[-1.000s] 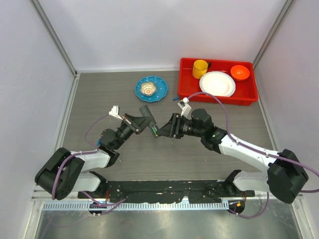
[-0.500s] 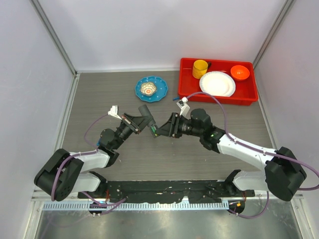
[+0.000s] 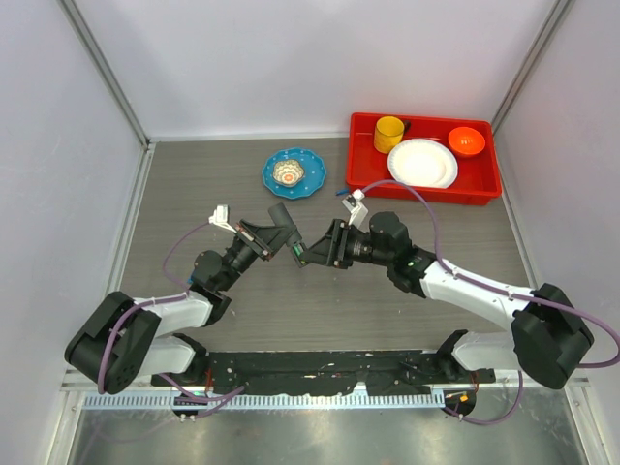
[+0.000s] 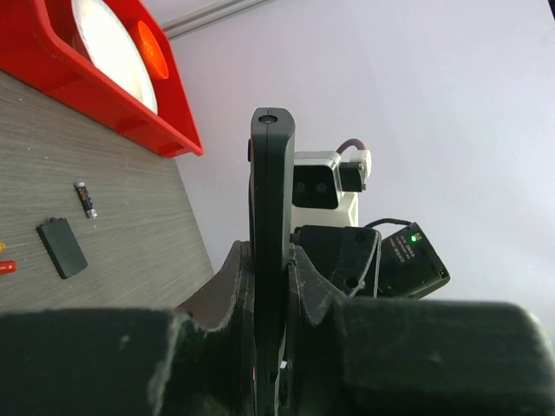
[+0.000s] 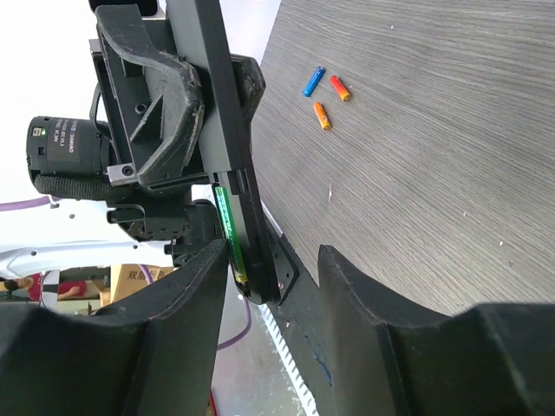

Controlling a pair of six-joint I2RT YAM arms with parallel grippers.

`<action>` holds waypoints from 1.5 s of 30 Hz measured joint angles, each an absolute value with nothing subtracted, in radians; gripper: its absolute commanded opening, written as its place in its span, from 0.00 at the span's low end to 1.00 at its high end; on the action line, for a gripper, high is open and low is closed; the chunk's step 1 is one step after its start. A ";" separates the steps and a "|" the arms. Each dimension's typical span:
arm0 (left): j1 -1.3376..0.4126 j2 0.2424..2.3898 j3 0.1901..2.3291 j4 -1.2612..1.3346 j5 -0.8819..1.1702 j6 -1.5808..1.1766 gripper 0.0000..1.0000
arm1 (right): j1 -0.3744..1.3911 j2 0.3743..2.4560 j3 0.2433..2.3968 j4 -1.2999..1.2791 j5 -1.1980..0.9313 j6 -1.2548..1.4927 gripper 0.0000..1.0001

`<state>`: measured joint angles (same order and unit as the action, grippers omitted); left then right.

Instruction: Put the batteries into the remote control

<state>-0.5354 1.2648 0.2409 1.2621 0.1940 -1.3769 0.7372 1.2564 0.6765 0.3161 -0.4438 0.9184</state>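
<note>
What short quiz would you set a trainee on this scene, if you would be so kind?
1. True or false: the left gripper is shut on the remote control.
2. Which things sit in the red tray? A: a yellow cup, a white plate and an orange bowl. B: two blue mugs. C: a pair of scissors.
3. In the right wrist view, how many orange-red batteries lie on the table near the small blue cylinder?
Key: 1 true; 2 A; 3 two.
</note>
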 measured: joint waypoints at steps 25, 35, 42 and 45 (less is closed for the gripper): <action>-0.536 1.265 0.241 1.285 0.194 -1.380 0.00 | 0.704 1.214 0.685 0.254 -0.440 0.919 0.58; -0.536 1.265 0.263 1.282 0.195 -1.380 0.00 | 0.704 1.221 0.685 0.267 -0.442 0.920 0.57; -0.537 1.270 0.266 1.278 0.194 -1.379 0.00 | 0.706 1.236 0.685 0.283 -0.448 0.921 0.57; -0.537 1.272 0.268 1.267 0.194 -1.377 0.00 | 0.706 1.245 0.685 0.284 -0.451 0.923 0.57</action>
